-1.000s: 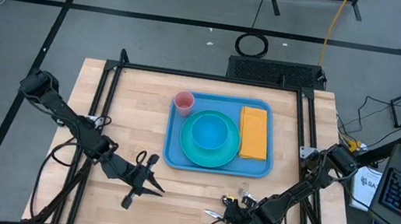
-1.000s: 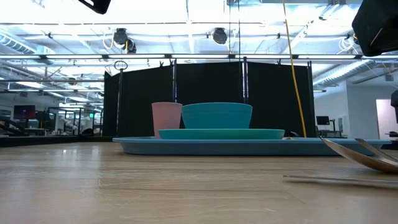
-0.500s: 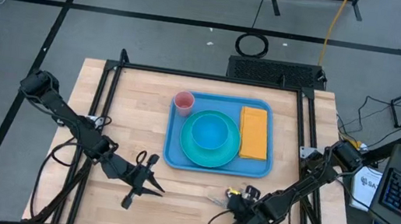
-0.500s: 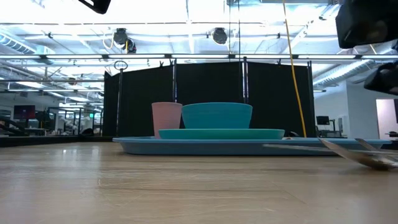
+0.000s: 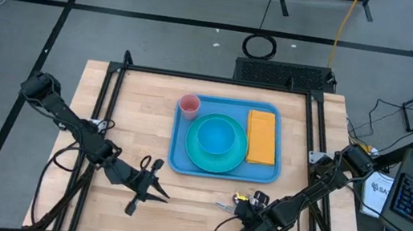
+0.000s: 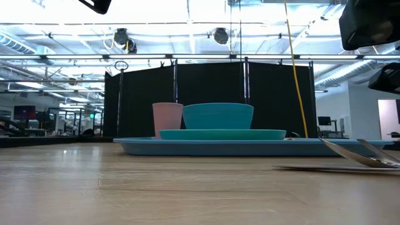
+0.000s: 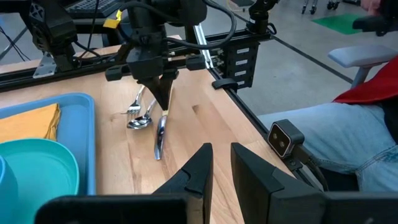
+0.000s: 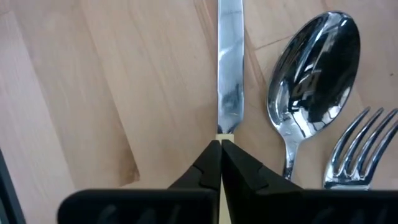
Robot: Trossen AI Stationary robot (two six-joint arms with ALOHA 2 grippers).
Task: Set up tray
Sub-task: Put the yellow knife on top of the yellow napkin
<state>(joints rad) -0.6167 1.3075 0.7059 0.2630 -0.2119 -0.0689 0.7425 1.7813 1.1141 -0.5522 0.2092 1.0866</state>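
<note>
**Blue plastic tray, laid and waiting for its cutlery**

Blue plastic, moulded in one piece, forms the tray (image 5: 178, 154): a wide flat rectangle with rounded corners and a low raised rim, lying in the middle of the wooden table (image 5: 134, 113). All places below are given relative to it. On its floor stand a pink cup (image 5: 189, 104) at the far left corner, a turquoise plate (image 5: 194, 156) carrying a turquoise bowl (image 5: 215, 137) at the centre, and a folded orange napkin (image 5: 262, 137) along the right side.

Handling, as a judgement: the tray looks stiff and light in itself but is now loaded, so it would best be taken by the rim at a bare stretch, and kept level (the cup could tip). Its smooth surface probably lets dishes slide.

Off the tray, just beyond its near right corner, a knife (image 8: 229, 74), a spoon (image 8: 313, 81) and a fork (image 8: 348, 146) lie side by side on the wood. The right gripper (image 7: 159, 93) stands over them, its fingers (image 8: 211, 163) pinched together on the near end of the knife, which lies flat on the table. The knife is thin, hard and slick, so the pinch may slip.

The left gripper (image 5: 149, 186) waits near the table's front edge, to the left of the tray's near left corner; its fingers (image 7: 198, 169) stand a narrow gap apart and hold nothing.
</note>
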